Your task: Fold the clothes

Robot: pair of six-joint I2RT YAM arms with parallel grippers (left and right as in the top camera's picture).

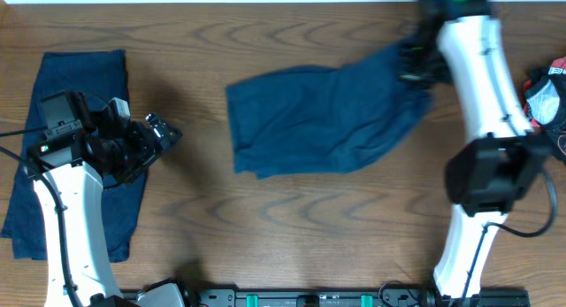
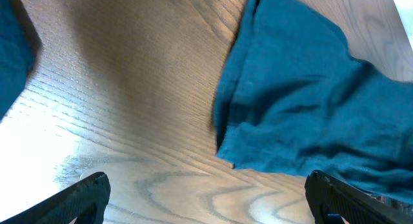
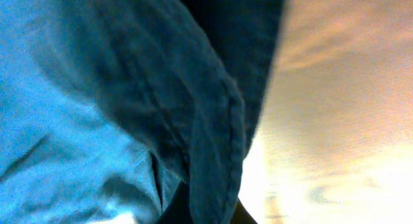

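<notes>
Surroundings: a wooden table is carrying everything; a red, white and black object is sitting at the right edge, possibly a bundle, too cropped to name.
In the way: the left arm is lying across the navy garment at the left, hiding its middle; the right arm is covering the far right corner of the spread navy garment.
Left gripper: jaws are standing wide apart, holding nothing, hovering over bare wood between the 2 garments.
Right gripper: jaws are pinching shut on the spread navy garment's far right corner; the right wrist view is filling with bunched cloth and a stitched hem.
Spread navy garment, position: lying mid-table, well apart from the red object.
Spread navy garment, long axis: running left to right, its right end rising toward the far edge.
Navy garment at the left, long axis: running from the far edge toward the robot.
</notes>
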